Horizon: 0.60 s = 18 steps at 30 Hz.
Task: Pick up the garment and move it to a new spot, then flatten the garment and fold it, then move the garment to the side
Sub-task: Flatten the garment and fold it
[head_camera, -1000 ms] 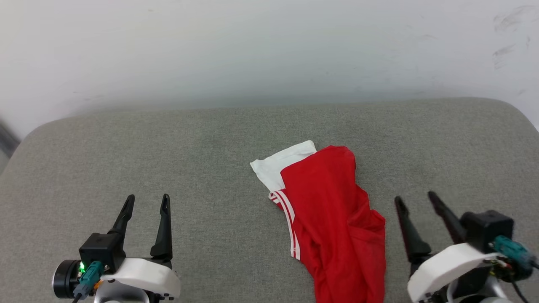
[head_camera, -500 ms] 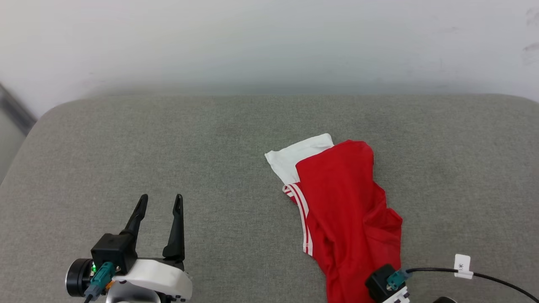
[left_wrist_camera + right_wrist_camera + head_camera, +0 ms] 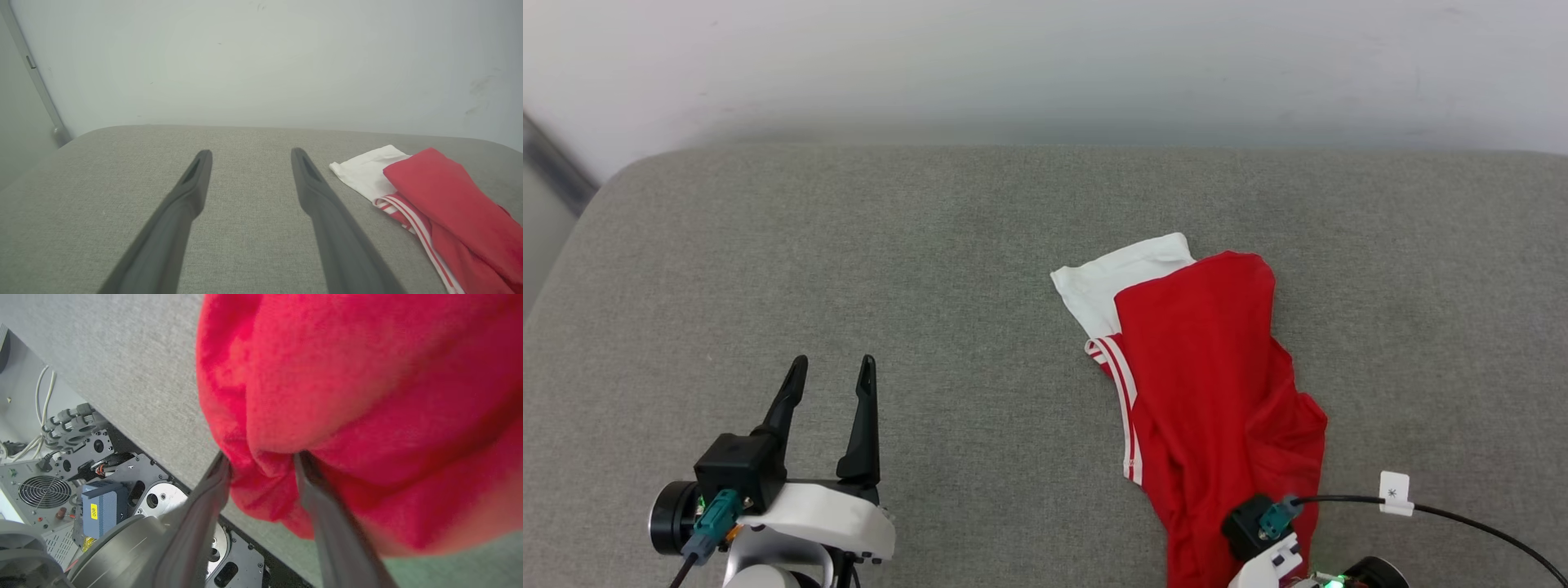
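Your head camera has shifted, so the grey padded bench (image 3: 931, 245) sits differently in the picture, but nothing on it was dragged. The garment (image 3: 1217, 392) lies crumpled right of centre as before, white sleeve (image 3: 1119, 278) farthest from you, near end lying short of the bench's front edge.

The real change is that your right tool (image 3: 261, 461) has swung in from beside the cloth and now straddles a bunched red fold at that near end. Its jaws are drawing in and touch the fabric, though you cannot tell if the pinch is firm. The pick-up looks under way.

Your left tool (image 3: 833, 361) stays spread wide over bare bench, holding nothing.

A yellow sticker (image 3: 94, 511) on the blue box (image 3: 102, 506) below reads "008". The cable tag (image 3: 1395, 493) is illegible, and no lettering shows on the garment.
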Tool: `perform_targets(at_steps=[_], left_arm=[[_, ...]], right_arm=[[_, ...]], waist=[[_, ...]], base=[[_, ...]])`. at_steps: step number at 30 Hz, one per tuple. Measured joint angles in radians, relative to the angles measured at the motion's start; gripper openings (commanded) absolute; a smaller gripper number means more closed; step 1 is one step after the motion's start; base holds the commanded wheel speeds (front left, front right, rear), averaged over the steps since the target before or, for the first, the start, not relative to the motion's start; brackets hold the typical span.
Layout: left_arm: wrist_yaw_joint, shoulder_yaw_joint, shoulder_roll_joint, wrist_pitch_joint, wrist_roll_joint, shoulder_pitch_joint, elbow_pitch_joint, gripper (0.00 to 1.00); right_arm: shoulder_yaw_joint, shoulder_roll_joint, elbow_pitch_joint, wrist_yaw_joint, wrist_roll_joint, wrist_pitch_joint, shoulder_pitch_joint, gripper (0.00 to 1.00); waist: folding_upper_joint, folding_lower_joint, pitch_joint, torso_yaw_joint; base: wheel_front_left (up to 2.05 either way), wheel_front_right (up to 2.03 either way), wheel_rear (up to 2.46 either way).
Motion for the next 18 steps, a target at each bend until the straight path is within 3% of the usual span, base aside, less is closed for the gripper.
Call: perform_targets(at_steps=[8,18], left_arm=[[-0.004,0.011,0.0,-0.001,0.006,0.002,0.008,1.0],[-0.004,0.021,-0.001,-0.003,0.007,0.007,-0.003,1.0]], right_arm=[[-0.018,0.012,-0.061,0.0,-0.02,-0.113,-0.036,0.0],[-0.256,0.037,-0.227,0.0,-0.146,-0.22,-0.159,0.0]], waist=[[0.0,0.0001,-0.022,-0.012],[0.0,0.0001,-0.012,-0.028]], base=[[0.0,0.0,0.0],[0.0,0.0,0.0]])
